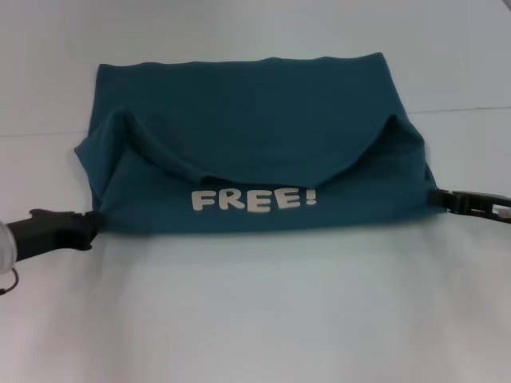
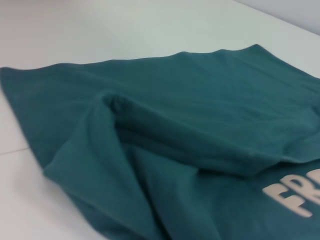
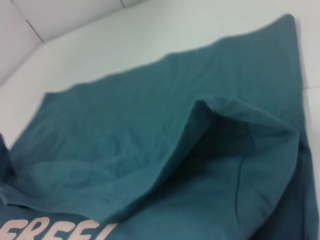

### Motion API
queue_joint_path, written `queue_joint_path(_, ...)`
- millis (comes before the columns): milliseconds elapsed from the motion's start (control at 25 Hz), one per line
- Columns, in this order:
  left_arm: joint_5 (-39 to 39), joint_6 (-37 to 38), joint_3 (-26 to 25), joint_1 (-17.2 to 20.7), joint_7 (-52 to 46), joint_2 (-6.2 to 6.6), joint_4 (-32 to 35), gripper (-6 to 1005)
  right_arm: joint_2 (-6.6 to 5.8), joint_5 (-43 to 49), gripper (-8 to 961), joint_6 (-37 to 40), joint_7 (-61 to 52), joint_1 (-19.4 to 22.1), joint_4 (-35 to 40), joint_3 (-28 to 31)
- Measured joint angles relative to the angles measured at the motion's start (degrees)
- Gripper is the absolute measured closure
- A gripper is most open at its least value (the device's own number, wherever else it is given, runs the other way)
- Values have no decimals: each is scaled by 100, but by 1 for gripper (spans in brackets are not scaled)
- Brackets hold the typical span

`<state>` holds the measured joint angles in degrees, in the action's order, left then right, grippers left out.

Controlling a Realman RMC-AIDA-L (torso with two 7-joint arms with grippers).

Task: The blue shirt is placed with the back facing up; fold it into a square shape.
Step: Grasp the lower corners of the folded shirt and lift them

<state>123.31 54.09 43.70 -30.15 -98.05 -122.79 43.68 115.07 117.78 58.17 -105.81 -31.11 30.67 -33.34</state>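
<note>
The blue shirt (image 1: 255,112) lies on the white table (image 1: 255,319). Its far part droops over towards the near side, and the white "FREE!" lettering (image 1: 254,199) faces me. The drooping edge sags in the middle and stands higher at both ends. My left gripper (image 1: 94,222) is at the shirt's near left corner, shut on the cloth. My right gripper (image 1: 439,197) is at the near right corner, shut on the cloth. The left wrist view shows the shirt (image 2: 200,115) close up with its raised fold. The right wrist view shows the shirt (image 3: 130,125) too. Neither shows fingers.
The white table extends all round the shirt, with broad bare surface in front of it. A faint seam line (image 1: 463,109) crosses the table at the back. Nothing else stands on it.
</note>
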Motion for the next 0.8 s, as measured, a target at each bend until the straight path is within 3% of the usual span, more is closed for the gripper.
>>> queue_joint_path(280,-42,658,-23,437,-161,-56,460,967,-11,-570,928,899,725,652,139,201)
queue_joint_path(480,-55,1565,-439,700,-223,-100,835,964,2,-622,928,1308,1210,982,146,354)
queue_joint_path(640,-60,1991,-846,753,-218,-102,863,961,-33,-624,927,1425,1455,1110,147,368)
queue_joint_path(800,-113,2000,-884,768,-222,-108,845,957,-77,-627,927,1412,1489,1071,122,377)
